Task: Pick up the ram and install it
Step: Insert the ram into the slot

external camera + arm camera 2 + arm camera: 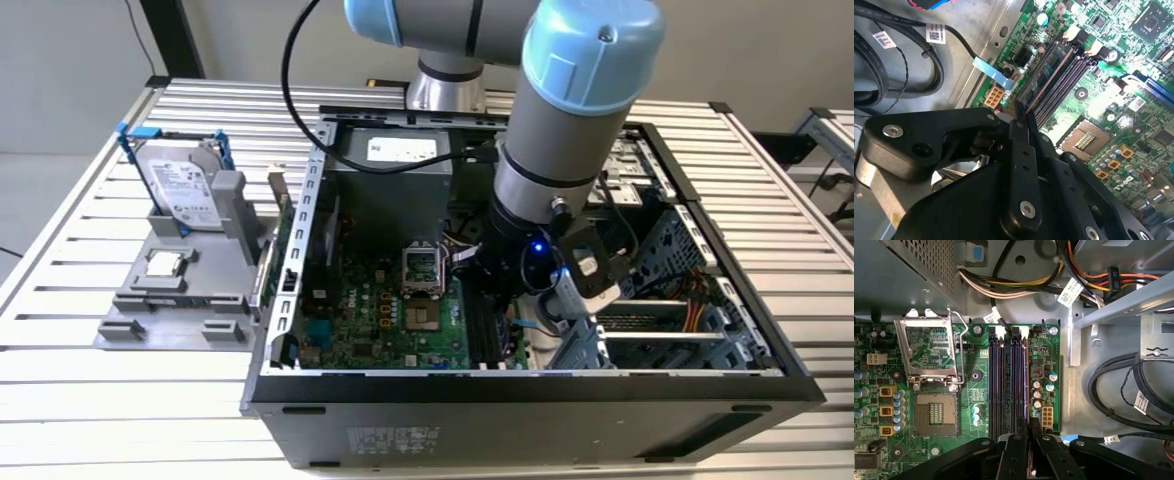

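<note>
**Claw pinched on the ram over the memory slots**

The claw (1024,117) reached down inside the open computer case (534,385), its two black fingers (1015,455) drawn nearly together and clamped on the ram (1046,80). In the second wrist view the stick ran as a thin dark strip with a coppery edge from the fingertips out along the slots. In the first wrist view it appeared edge-on, lined up with the slot nearest the board's edge among the memory slots (1004,385). Whether it was fully seated could not be told.

Beside the slots on the motherboard (929,450) lay the bare processor socket (935,414), with its metal retaining frame (929,352) swung open next to it. On the other side of the slots stood a row of small capacitors (1037,390) and a tan-orange connector (1046,415), close to the claw's fingers. Black cables (1119,385) looped along the case floor near the arm, and a bundle of coloured wires (1004,287) ran across beyond the slots' far end.

In the exterior view the arm (561,130) came down into the case from above, its wrist filling the space over the slots. On the worktop (80,400) at the exterior view's left, well apart from the case, a grey holder (180,300) carried the hard drive (184,185) upright in its blue bracket and the small square processor chip (166,263) lying flat.
</note>
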